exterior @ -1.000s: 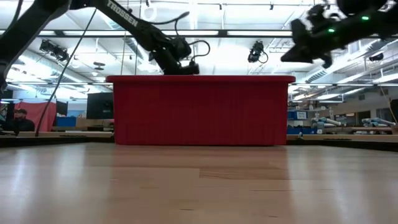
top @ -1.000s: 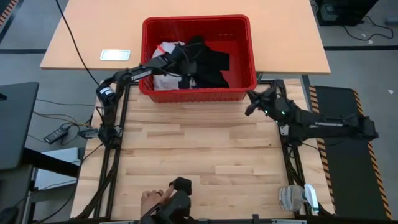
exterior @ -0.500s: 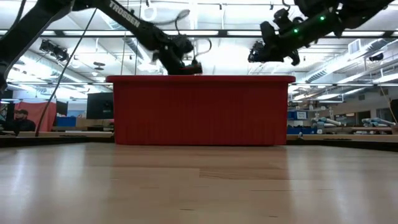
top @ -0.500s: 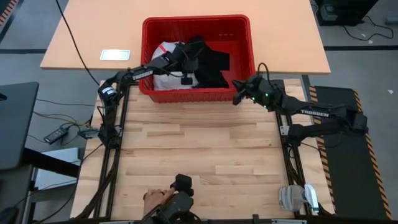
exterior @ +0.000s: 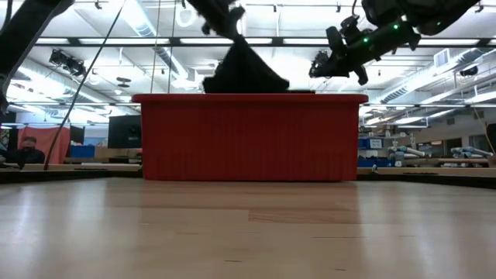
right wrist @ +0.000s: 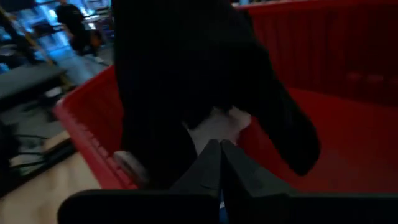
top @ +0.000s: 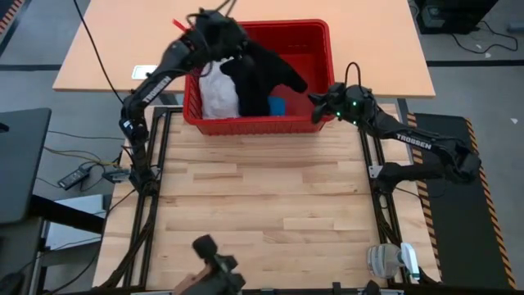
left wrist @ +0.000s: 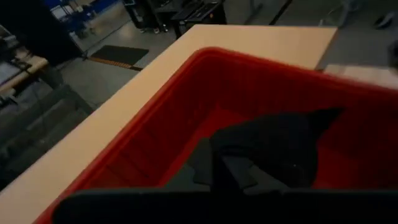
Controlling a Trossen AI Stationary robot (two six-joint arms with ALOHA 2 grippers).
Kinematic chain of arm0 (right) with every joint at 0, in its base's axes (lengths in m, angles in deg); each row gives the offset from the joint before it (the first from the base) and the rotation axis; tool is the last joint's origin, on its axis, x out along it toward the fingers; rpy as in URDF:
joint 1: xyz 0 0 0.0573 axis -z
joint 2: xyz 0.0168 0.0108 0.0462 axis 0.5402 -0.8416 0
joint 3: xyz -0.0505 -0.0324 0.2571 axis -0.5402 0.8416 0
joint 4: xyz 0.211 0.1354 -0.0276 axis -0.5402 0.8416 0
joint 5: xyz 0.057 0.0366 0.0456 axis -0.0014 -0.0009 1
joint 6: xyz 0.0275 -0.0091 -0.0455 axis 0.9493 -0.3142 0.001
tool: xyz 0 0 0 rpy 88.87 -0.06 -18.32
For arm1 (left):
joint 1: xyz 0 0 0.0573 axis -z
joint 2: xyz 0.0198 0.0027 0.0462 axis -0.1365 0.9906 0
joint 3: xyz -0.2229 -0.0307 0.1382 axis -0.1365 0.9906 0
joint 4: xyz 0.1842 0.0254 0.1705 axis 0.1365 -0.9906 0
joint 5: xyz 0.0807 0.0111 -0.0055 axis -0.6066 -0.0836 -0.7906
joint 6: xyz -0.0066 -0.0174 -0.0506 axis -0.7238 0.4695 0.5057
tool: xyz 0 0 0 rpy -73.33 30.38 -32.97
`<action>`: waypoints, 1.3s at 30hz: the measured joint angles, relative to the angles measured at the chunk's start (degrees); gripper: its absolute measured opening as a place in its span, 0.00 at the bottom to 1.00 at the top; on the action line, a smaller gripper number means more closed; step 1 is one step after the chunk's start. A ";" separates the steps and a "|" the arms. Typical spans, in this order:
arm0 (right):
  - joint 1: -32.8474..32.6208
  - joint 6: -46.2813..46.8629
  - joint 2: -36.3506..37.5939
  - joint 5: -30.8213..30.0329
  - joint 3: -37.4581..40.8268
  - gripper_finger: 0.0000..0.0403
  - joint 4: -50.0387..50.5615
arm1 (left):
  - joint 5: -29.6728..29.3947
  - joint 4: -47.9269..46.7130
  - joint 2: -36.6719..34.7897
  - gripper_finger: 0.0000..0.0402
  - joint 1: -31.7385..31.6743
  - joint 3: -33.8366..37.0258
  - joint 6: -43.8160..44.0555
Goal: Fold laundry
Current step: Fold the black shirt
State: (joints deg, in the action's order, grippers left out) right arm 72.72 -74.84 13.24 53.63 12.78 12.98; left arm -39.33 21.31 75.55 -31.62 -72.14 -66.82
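Black cloth garment [top: 258, 74] hangs above red plastic basket [top: 323, 49], pinched by left gripper [top: 214, 29], lower part draped inside. White T-shirt [top: 218, 94], small blue piece [top: 278, 106] partly hidden beneath. Right gripper [top: 321, 103] at basket's corner, fingers pressed together, empty.

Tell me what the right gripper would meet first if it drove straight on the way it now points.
Probably the black garment hanging from the left gripper over the red basket. The right gripper, jaws shut, points straight at the cloth; depth is unclear, and the basket's rim may lie just under that line.
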 joint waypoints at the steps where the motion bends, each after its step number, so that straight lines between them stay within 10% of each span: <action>1: 0.70 0.02 0.00 1.89 0.00 0.01 0.39 | 0.00 -1.76 0.00 0.01 0.54 -1.84 1.17; 16: 3.07 9.04 0.00 19.22 0.00 0.03 1.37 | 11.88 2.05 -10.82 0.00 14.58 -0.60 6.03; 26: -3.51 17.93 0.04 19.76 0.00 0.11 1.26 | 12.14 -7.51 -14.76 0.00 25.84 -0.62 10.72; 39: -24.30 31.05 0.43 3.53 0.00 0.11 1.59 | -19.15 -32.37 -15.89 0.00 51.99 -0.58 30.92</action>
State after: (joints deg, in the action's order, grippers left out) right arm 48.41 -43.79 13.66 57.16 12.78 14.57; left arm -58.48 -11.05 59.66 20.37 -72.72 -35.90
